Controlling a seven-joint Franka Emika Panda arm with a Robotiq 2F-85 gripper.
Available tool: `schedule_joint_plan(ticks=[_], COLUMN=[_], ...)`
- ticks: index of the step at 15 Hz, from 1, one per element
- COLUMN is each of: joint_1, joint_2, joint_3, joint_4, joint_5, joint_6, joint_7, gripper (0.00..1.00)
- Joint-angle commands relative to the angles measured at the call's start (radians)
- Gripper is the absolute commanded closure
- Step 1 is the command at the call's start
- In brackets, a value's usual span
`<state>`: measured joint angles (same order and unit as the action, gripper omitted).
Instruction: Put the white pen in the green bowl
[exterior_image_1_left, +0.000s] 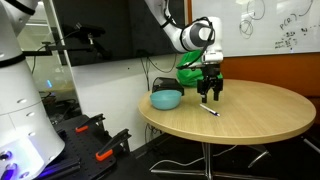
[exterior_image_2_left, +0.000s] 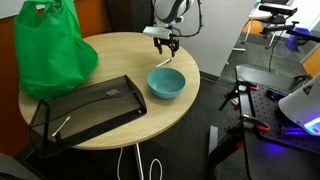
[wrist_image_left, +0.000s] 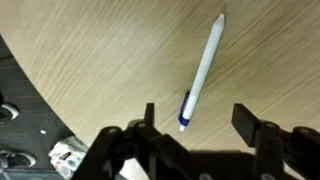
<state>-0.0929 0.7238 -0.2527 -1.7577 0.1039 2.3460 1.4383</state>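
In an exterior view, the black Robotiq gripper hangs above the slim white plastic pen, which lies flat on the round wooden counter near the round green-blue bowl. The whiteboard scrawl is unreadable. In an exterior view, the bowl sits close by, which I judge means a short carry. In the wrist view, the fingers are spread and empty, straddling the pen's dark end, seemingly aligned to grasp.

A round wooden table holds a green bag and a black tray. A whiteboard hangs behind.
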Motion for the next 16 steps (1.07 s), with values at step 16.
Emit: schedule_joint_plan(ticks=[16], joint_1=[0.059], joint_2=[0.088], joint_3=[-0.057], joint_4=[0.044], joint_5=[0.000], joint_6=[0.049], joint_7=[0.128], gripper=[0.69])
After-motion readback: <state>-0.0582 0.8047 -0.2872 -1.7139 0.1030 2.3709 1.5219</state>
